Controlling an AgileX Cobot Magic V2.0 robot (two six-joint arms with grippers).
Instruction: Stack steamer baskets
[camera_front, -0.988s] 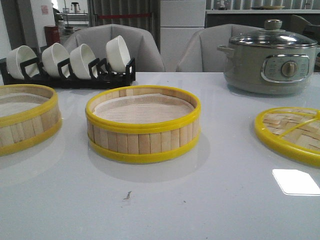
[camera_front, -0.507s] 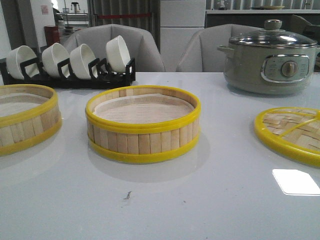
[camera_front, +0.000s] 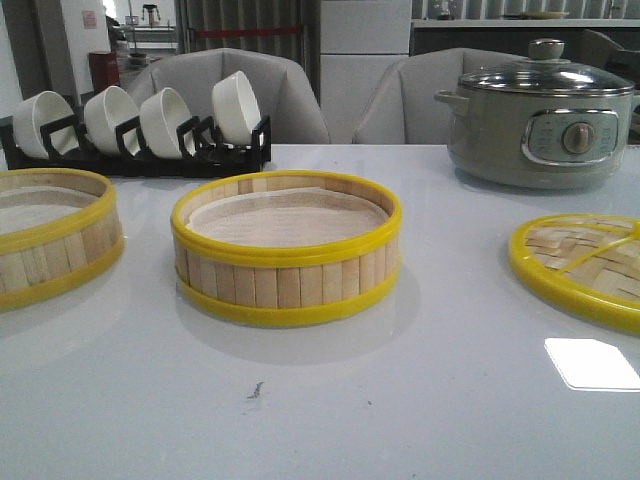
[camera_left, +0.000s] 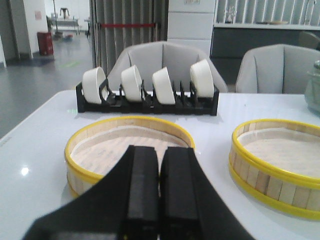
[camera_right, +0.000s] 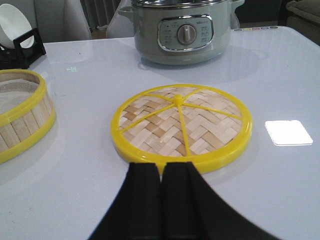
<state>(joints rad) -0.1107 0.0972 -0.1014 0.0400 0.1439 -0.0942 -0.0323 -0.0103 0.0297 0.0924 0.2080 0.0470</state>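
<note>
Two steamer baskets stand apart on the white table. One steamer basket (camera_front: 286, 250) sits in the middle; it also shows as the right-hand basket (camera_left: 277, 162) in the left wrist view and as the cropped basket (camera_right: 20, 117) in the right wrist view. The other steamer basket (camera_front: 52, 235) is at the left edge of the front view. My left gripper (camera_left: 160, 150) is shut and empty, hovering short of that left basket (camera_left: 127, 150). Also shut and empty, my right gripper (camera_right: 161, 167) sits just short of the lid's rim. Neither gripper shows in the front view.
A flat woven bamboo lid (camera_front: 585, 265) with a yellow rim lies at the right, seen as the round lid (camera_right: 181, 125) before my right fingers. A grey-green electric pot (camera_front: 540, 115) stands back right. A black rack of white bowls (camera_front: 140, 125) stands back left.
</note>
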